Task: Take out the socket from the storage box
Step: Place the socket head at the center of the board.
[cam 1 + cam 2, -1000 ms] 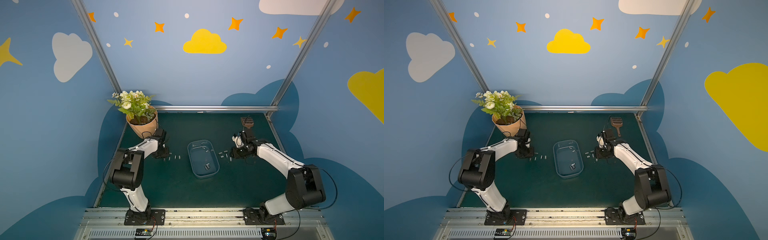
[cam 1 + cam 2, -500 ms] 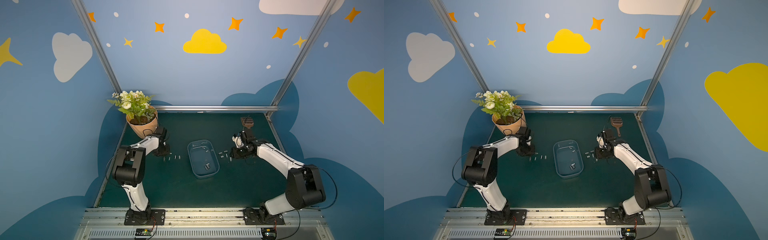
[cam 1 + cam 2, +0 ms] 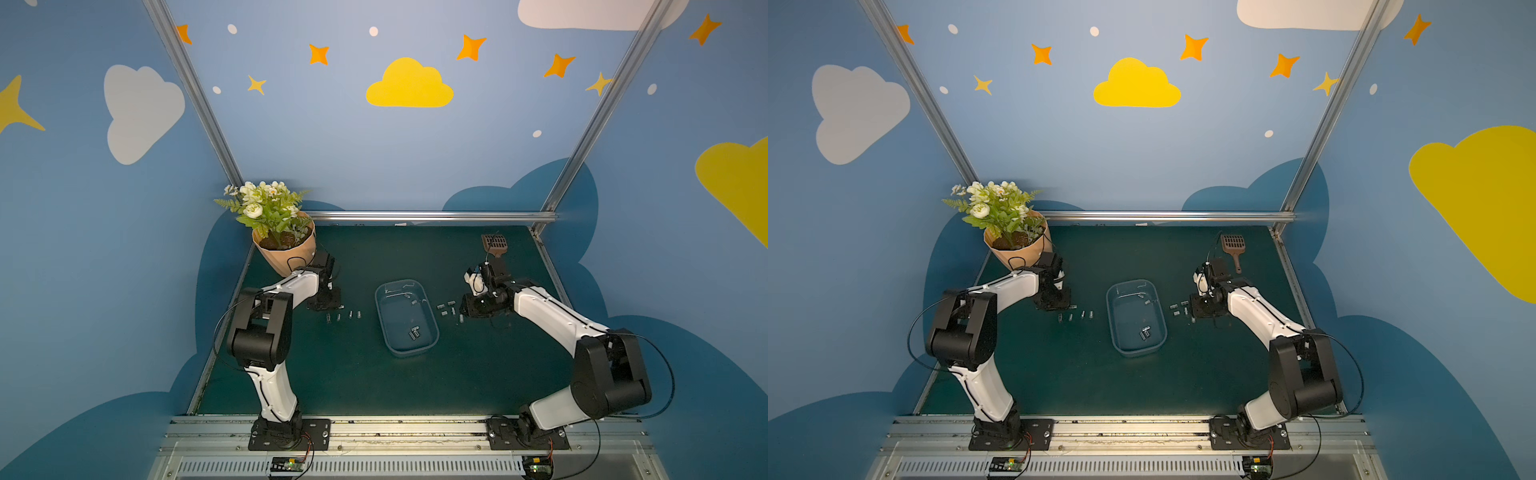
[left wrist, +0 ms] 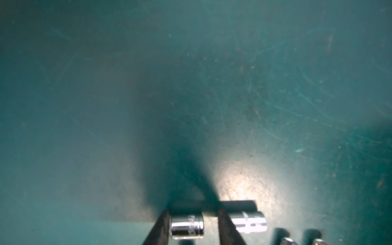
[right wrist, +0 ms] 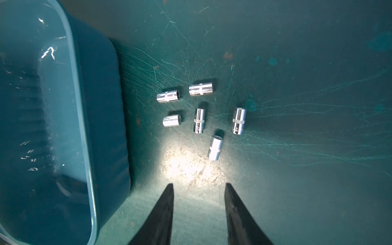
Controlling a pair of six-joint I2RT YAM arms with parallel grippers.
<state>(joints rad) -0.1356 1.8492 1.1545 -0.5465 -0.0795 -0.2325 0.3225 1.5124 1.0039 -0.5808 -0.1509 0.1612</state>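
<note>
Storage box (image 3: 409, 352) on the mat (image 3: 353, 374), a few sockets (image 3: 415, 333) lying in its near end. Left of the box: left gripper (image 4: 193, 212) low over the mat, fingers (image 4: 163, 229) spread, one socket (image 4: 187, 227) lying between them, touching one finger, clear of the other. Right of the box: right gripper (image 5: 198, 184) spread, empty; six loose sockets (image 5: 199, 123) just ahead. Beyond the box: flowerpot (image 3: 286, 255) far left, brown scoop (image 3: 494, 245) far right.

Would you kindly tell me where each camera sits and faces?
Both top views: high in front, looking down on the mat; both arms show.
Left wrist: on that arm, facing the mat; left end effector flanks a socket.
Right wrist: on that arm, facing the mat; open right end effector shows.
Shared: top and right wrist views both show the storage box.
</note>
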